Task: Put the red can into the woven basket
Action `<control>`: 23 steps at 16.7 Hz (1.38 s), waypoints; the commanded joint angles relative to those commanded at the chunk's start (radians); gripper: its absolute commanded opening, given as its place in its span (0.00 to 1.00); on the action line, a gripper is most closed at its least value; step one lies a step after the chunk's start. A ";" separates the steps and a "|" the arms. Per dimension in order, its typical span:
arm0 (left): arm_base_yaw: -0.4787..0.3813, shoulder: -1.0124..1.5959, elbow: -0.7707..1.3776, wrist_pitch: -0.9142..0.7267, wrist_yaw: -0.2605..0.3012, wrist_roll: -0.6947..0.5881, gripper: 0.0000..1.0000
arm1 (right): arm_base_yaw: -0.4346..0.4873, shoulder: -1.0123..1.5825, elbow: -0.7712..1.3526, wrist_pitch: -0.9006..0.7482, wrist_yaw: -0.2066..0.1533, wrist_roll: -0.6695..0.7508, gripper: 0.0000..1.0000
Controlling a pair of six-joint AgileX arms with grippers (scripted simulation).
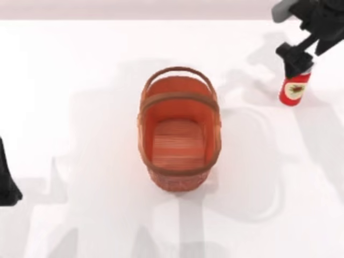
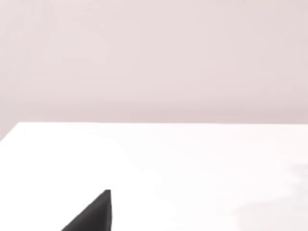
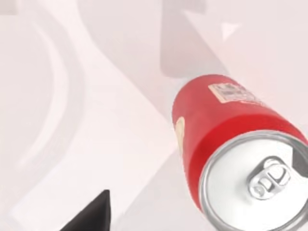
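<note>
The white tabletop (image 1: 80, 80) fills nearly all of the top view. In the centre of the frame stands the oval orange-red woven basket (image 1: 179, 131) with a brown rim and an arched brown handle. Its slatted floor is bare and nothing lies inside it.

The small red cylindrical can (image 1: 294, 88) with a pale label and a dark mark is in the upper right of the frame, well apart from the basket. It stands on the tabletop. In the right wrist view the red can (image 3: 221, 125) shows its silver top with the pull tab.

The black right pincer (image 1: 297, 60) is directly above the can's top in the upper right of the frame. Its fingers are spread, not pinching the can.

The left arm (image 1: 7, 180) is parked at the left edge of the frame. The state of its pincer cannot be told.
</note>
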 joint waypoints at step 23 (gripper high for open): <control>0.000 0.000 0.000 0.000 0.000 0.000 1.00 | 0.008 0.052 -0.145 0.172 0.001 -0.004 0.77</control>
